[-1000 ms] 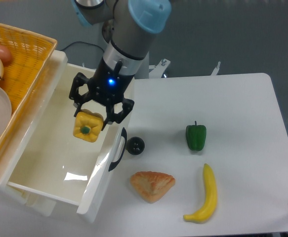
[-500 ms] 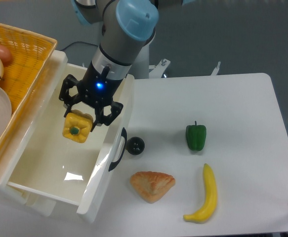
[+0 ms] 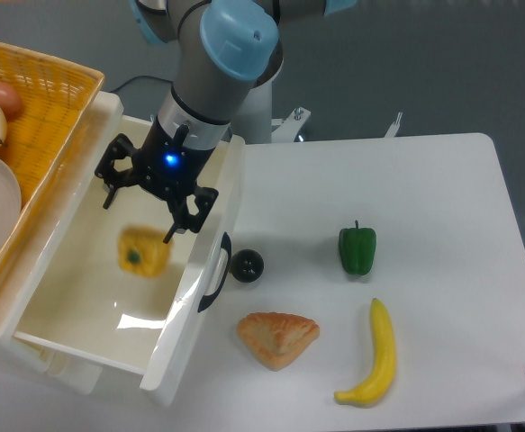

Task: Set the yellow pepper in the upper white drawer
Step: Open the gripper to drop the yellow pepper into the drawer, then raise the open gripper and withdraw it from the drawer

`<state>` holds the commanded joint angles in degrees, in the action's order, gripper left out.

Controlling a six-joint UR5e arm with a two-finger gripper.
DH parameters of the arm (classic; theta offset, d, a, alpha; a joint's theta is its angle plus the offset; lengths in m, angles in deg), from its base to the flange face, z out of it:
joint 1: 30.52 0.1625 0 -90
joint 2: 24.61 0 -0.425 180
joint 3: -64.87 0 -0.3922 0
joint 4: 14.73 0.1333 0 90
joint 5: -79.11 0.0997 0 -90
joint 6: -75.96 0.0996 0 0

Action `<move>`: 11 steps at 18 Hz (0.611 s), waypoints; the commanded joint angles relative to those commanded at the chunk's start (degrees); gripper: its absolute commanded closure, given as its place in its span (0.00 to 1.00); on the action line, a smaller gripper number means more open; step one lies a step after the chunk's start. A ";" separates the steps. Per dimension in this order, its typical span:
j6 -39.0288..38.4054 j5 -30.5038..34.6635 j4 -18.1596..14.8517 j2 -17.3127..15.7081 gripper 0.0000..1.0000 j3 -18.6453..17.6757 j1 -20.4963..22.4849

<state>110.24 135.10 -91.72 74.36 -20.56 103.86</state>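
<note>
Inside upper white drawer [image 3: 95, 297]: yellow pepper [image 3: 142, 253], blurred; claw [image 3: 141, 210] above, fingers apart.

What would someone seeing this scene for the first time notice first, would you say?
Probably the yellow pepper, blurred, inside the upper white drawer at the left, just below the gripper, whose fingers are spread open above it. Next, the green pepper, banana and pastry lying on the white table to the right.

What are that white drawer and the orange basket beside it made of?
The upper white drawer looks like glossy plastic: its floor mirrors a bright light patch. The yellow wicker basket looks woven, perhaps wicker or plastic imitation, judging by its criss-cross weave.
</note>
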 joint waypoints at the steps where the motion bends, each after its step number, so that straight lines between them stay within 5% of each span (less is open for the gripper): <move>1: 0.00 -0.09 0.09 0.00 0.00 0.09 0.00; 6: 3.16 0.09 3.95 0.17 0.00 0.09 0.35; 11: 7.46 0.44 4.22 0.79 0.00 0.09 4.91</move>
<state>117.70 135.54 -87.50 75.15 -20.47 108.77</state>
